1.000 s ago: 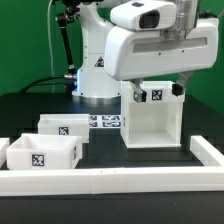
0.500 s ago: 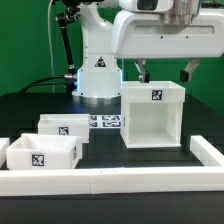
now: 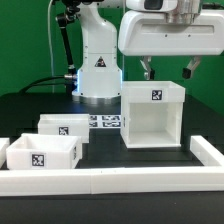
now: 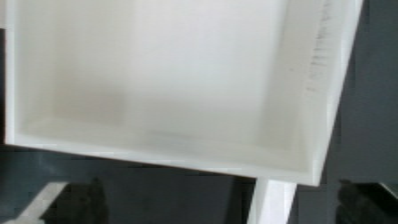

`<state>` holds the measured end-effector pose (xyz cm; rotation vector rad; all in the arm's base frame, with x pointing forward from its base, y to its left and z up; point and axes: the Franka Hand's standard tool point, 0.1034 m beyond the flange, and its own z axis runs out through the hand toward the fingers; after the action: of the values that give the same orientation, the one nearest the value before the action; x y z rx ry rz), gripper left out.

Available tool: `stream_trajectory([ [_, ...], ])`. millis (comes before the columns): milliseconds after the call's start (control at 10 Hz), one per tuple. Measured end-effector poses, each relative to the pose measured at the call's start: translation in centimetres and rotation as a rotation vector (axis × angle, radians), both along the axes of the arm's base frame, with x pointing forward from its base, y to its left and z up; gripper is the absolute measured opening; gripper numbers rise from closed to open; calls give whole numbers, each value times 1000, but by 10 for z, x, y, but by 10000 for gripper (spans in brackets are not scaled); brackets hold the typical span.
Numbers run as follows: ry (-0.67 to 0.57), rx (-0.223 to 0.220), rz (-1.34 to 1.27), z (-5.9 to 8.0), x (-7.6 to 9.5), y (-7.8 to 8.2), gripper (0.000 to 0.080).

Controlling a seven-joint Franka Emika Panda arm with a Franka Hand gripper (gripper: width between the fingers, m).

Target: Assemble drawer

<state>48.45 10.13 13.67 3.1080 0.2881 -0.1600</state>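
The drawer's tall boxy housing [image 3: 152, 115] stands upright on the black table at the exterior view's right, with a tag on its upper front. It fills the wrist view [image 4: 160, 80], seen from above with its hollow inside showing. Two smaller trays sit at the exterior view's left: one nearer the front [image 3: 42, 152], one behind it [image 3: 62, 126], both tagged. My gripper [image 3: 168, 68] hangs above the housing, clear of its top edge. Its fingers [image 3: 147, 68] are spread wide and hold nothing. In the wrist view the gripper [image 4: 210, 203] shows only as dark blurred fingertips [image 4: 50, 203].
The marker board [image 3: 105, 122] lies between the robot base [image 3: 97, 75] and the housing. Long low white border bars run along the front [image 3: 110, 181] and the exterior view's right [image 3: 207, 152]. A white strip [image 4: 270, 202] crosses the dark floor in the wrist view.
My gripper has moved sideways and slightly up from around the housing's top and now hangs above it. The housing stays in place. The trays have not moved.
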Motion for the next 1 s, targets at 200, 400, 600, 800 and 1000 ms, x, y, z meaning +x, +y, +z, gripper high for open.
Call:
stream_trajectory([
  [200, -8, 3, -84, -3, -10, 4, 650],
  [400, -36, 10, -99, -13, -31, 16, 650],
  [600, -65, 22, -93, -26, -44, 24, 650],
  [800, -81, 33, -73, -34, -48, 31, 650],
  [1000, -81, 33, -73, -34, -48, 30, 650],
])
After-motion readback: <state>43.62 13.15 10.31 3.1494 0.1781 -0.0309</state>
